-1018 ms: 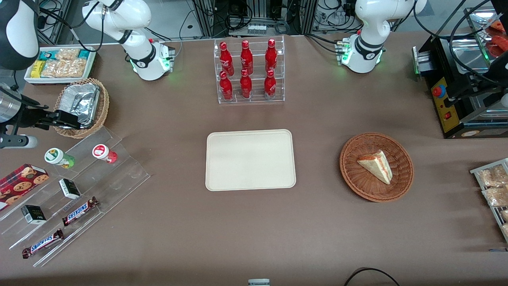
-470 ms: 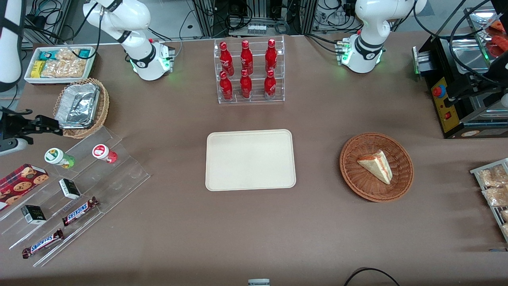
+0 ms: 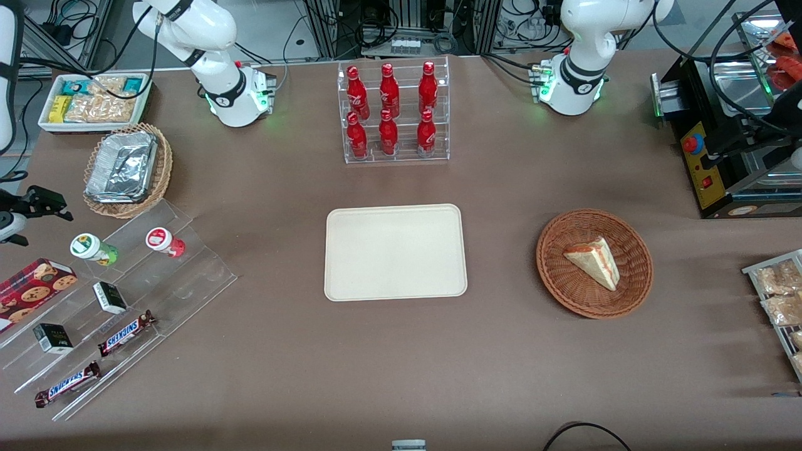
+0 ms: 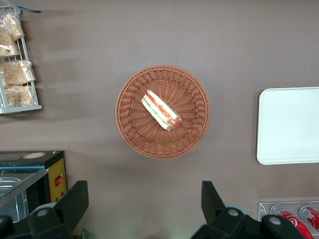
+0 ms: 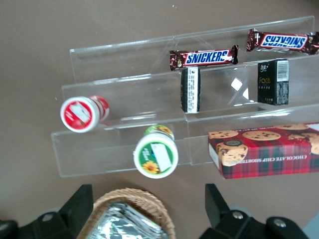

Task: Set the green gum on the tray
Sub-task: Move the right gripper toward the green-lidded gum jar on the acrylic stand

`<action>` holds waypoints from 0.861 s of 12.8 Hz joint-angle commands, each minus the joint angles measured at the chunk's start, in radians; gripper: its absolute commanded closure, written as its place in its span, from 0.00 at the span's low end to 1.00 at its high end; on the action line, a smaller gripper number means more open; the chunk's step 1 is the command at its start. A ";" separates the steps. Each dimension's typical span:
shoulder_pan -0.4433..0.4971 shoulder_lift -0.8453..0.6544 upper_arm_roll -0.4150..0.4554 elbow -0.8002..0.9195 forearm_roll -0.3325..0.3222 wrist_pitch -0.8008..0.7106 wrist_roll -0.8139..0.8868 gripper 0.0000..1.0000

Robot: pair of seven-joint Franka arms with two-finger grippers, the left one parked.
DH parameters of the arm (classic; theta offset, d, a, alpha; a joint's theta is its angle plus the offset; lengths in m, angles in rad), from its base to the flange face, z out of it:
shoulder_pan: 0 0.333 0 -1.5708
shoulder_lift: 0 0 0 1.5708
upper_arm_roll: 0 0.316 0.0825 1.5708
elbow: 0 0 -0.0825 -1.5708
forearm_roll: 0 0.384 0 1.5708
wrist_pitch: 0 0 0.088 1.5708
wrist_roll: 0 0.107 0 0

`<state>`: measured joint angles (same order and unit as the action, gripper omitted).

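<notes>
Since 0.5 s ago the gripper [image 3: 44, 203] has slid further toward the working arm's end of the table, now almost off the front view's edge and clear of the foil basket [image 3: 128, 170] it hung over a second ago; nothing else has shifted.

Fingers [image 5: 219, 201] are spread wide apart, nothing between them; wrist camera looks down past them at the stepped rack [image 5: 124, 124].

Front view, sweeping across: cookie box [image 3: 34, 285] at the working arm's end; green gum [image 3: 94, 248] upright on the acrylic rack [image 3: 188, 275], roughly 5 o'clock from the gripper and apart from it; red gum [image 3: 165, 242] just beside it on the next step, at its 3 o'clock; two small dark boxes [image 3: 110, 297] and two Snickers bars [image 3: 127, 332] on the steps nearer the camera.

Foil basket sits at about 1 o'clock from the green gum, farther from the camera.

Tray [image 3: 395, 252] mid-table, bare, well apart from the green gum, at its 3 o'clock; cola bottle rack [image 3: 395, 113] at the tray's 12 o'clock.

Wicker basket [image 3: 594, 263] with a sandwich wedge [image 3: 592, 260] at the tray's 3 o'clock, toward the parked arm's end.

Wrist view: green gum [image 5: 156, 153] lid-up between the fingers' line and the rack, red gum [image 5: 82, 113] near it.
</notes>
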<state>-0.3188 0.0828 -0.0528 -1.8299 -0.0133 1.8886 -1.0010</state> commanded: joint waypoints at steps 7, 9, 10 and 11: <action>-0.019 0.063 0.008 -0.008 0.006 0.063 -0.090 0.00; -0.017 0.068 0.008 -0.026 0.006 0.090 -0.090 0.00; -0.017 0.066 0.008 -0.044 0.006 0.115 -0.090 0.00; -0.019 0.066 0.008 -0.058 0.006 0.131 -0.090 0.00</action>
<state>-0.3339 0.1545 -0.0452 -1.8517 -0.0132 1.9719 -1.0730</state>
